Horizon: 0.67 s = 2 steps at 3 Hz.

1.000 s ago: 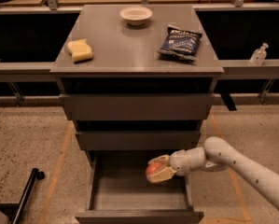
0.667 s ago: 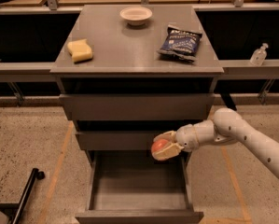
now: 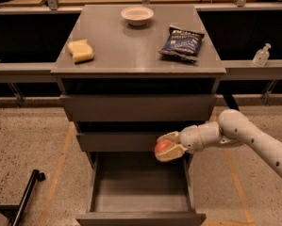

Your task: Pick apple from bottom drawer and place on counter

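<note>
The red-orange apple [image 3: 162, 147] is held in my gripper [image 3: 168, 145], which is shut on it. The gripper hangs above the right side of the open bottom drawer [image 3: 140, 199], in front of the middle drawer's face. The white arm reaches in from the right. The drawer's inside looks bare. The grey counter [image 3: 131, 46] lies well above the gripper.
On the counter stand a white bowl [image 3: 137, 15] at the back, a yellow sponge [image 3: 80, 50] at the left and a dark blue chip bag [image 3: 183, 43] at the right. A clear bottle [image 3: 261, 55] sits on a side ledge at right. A black pole [image 3: 25, 197] lies on the floor at lower left.
My gripper has risen with the apple, from inside the bottom drawer up to the level of the middle drawer's front.
</note>
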### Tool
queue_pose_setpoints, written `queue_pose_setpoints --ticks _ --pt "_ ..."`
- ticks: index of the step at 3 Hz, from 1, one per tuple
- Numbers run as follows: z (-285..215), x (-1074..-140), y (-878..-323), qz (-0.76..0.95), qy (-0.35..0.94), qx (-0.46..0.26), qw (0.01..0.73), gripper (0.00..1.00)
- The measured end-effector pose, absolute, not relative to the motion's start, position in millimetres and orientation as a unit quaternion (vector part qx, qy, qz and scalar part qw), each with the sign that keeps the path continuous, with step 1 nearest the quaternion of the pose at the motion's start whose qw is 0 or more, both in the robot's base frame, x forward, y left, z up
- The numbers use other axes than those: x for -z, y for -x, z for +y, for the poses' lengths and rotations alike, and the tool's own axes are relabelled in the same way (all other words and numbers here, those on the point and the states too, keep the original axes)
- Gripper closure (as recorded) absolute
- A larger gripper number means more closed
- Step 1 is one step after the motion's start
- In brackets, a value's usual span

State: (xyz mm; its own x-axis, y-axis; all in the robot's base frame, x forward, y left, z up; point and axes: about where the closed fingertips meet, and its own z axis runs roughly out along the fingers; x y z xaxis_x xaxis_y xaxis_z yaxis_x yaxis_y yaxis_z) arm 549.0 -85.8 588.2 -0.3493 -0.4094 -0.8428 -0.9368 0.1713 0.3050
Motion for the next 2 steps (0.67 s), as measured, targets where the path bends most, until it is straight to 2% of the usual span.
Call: queue_pose_setpoints --ticks 1,2 --pt "-79.7 -629.0 -552.7 0.695 0.506 -0.399 0.319 1.00" --pt "-62.1 -707.5 -560.1 0.670 0.556 -0.355 0.339 1.00"
